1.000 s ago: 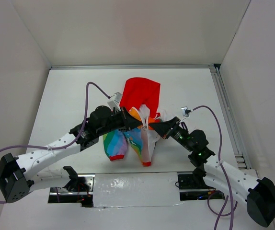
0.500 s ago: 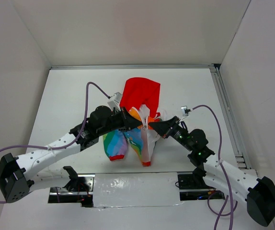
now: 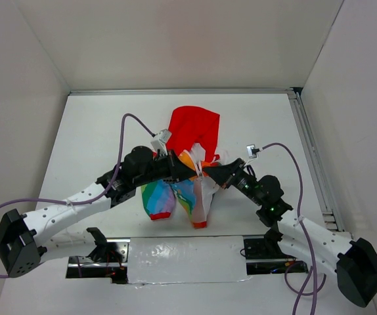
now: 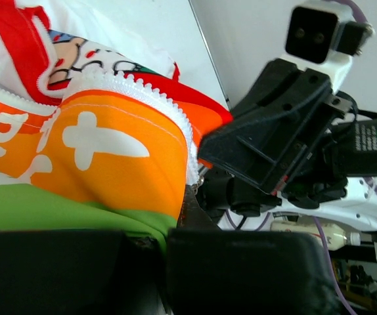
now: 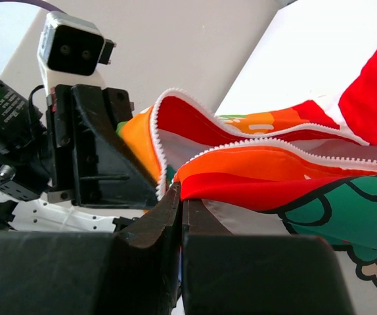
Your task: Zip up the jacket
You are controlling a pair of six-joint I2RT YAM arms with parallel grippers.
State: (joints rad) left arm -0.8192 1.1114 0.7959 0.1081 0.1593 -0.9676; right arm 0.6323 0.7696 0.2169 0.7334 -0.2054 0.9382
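Jacket [image 3: 159, 197] lay unzipped, left gripper [image 3: 191, 172] and right gripper [image 3: 206, 172] each clamped on a zipper edge [image 5: 241, 154] below its hood [image 3: 195, 128]; mating those edges looked next.

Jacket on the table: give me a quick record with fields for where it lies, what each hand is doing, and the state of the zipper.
Item: rainbow-striped fabric jacket with a red hood
Position: bunched on the white table, hood toward the far side
Left side: left hand shut on the orange front edge
Right side: right hand shut on the facing front edge, close to the left hand
Zipper: white zipper teeth run along two separate edges; open where the wrist views show it
Slider: cannot make out
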